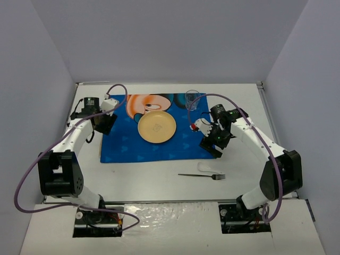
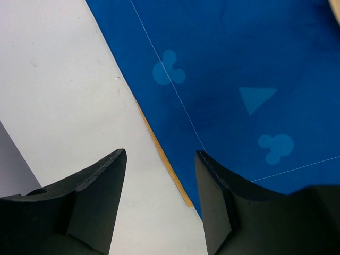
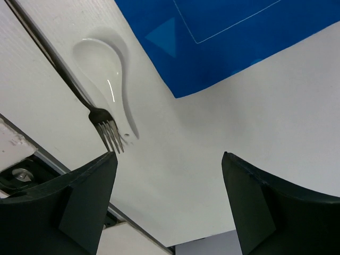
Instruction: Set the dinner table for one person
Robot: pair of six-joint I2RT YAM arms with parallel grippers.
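Table (image 1: 149,183) spans the view, arm bases at its 6 o'clock edge. Mat (image 1: 127,146) lies mid-table with the plate (image 1: 156,127) on it. Glass (image 1: 192,100) at plate's 1 o'clock. Fork (image 1: 204,176) and spoon (image 3: 106,69) lie side by side on bare table at plate's 5.

Left gripper (image 2: 159,154) at plate's 9, over the mat's edge: fingers apart, empty. Right gripper (image 3: 170,156) at plate's 4, over bare table: fingers apart, empty.

fork (image 3: 101,119) — handle cut off top-left | spoon (image 1: 204,167) — faint, shape unclear from above

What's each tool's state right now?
Left tool: open, holding nothing.
Right tool: open, holding nothing.
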